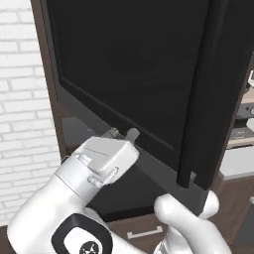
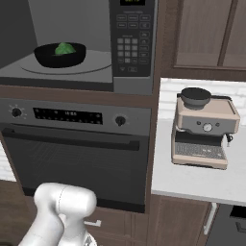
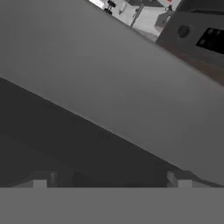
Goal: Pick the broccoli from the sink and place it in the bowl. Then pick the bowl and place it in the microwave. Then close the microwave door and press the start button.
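Nearest my hand camera, the microwave door (image 3: 109, 87) stands open, my gripper (image 1: 121, 134) at its lower edge; fingers (image 3: 40, 179) look spread. Broccoli (image 2: 65, 48) sits in the bowl (image 2: 60, 55) inside the microwave (image 2: 96, 72), keypad at its 3 o'clock. I judge closing and start remain. No legible writing.

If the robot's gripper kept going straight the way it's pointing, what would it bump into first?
Most likely the wide dark grey microwave door. The gripper points right at its lower edge, and the hand view has the door panel close in front of the fingertips. Whether they touch already is hard to tell.
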Robot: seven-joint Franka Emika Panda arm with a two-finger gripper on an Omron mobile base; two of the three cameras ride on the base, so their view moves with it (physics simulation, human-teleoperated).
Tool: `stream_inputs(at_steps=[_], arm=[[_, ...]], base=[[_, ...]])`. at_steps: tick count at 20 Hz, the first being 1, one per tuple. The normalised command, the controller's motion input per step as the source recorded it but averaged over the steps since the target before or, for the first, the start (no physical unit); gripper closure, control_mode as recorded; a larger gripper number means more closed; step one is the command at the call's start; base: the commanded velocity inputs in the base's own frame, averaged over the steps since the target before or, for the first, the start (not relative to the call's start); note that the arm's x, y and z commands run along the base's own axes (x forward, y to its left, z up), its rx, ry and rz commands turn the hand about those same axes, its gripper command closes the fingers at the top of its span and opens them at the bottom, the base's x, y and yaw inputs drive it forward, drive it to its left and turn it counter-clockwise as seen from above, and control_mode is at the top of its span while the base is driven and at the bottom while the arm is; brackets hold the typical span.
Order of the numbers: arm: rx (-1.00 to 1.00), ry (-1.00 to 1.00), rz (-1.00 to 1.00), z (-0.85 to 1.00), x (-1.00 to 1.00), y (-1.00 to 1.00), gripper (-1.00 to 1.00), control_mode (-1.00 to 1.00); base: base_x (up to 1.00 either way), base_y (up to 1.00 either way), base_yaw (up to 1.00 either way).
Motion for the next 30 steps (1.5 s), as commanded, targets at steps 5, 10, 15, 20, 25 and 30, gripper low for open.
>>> stream_inputs(at_steps=[5, 10, 15, 20, 25, 30], arm=[[0.26, 0.09, 0.36, 0.13, -0.07, -0.93, -1.0, -1.0], [0.29, 0.09, 0.38, 0.31, 0.1, -0.86, -1.0, -1.0], [0.28, 0.11, 0.38, 0.53, 0.6, -0.75, -1.0, -1.0], [0.24, 0.07, 0.38, 0.44, 0.79, -0.59, -1.0, -1.0], [0.21, 0.03, 0.44, -0.03, 0.9, -0.26, -1.0, -1.0], [0.18, 0.0, 0.35, -0.23, 1.0, 0.0, -1.0, -1.0]], base=[[0.0, 0.0, 0.0], [0.0, 0.0, 0.0], [0.0, 0.0, 0.0], [0.0, 0.0, 0.0], [0.0, 0.0, 0.0], [0.0, 0.0, 0.0]])
